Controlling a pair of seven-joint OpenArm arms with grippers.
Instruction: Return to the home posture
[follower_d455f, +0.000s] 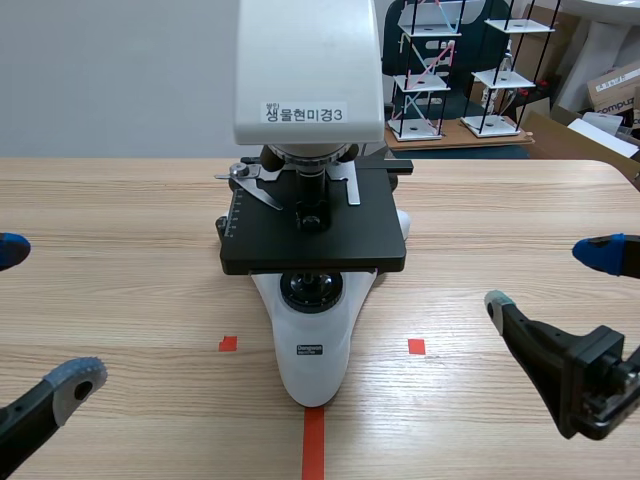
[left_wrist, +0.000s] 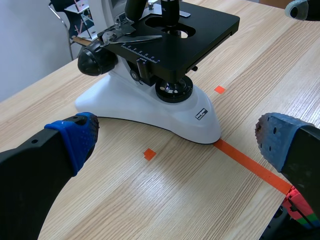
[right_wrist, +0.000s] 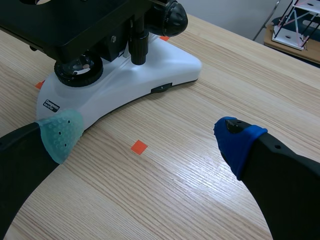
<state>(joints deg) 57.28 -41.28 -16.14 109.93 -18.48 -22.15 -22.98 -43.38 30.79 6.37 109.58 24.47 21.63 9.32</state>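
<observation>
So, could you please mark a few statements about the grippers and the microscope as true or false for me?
The left gripper is open and holds nothing. True.
The right gripper is shut on the base of the microscope. False: it is open and apart from the base.
The microscope stands upright on the table, between the two grippers. True.
The stage of the microscope is white. False: the stage is black.
</observation>
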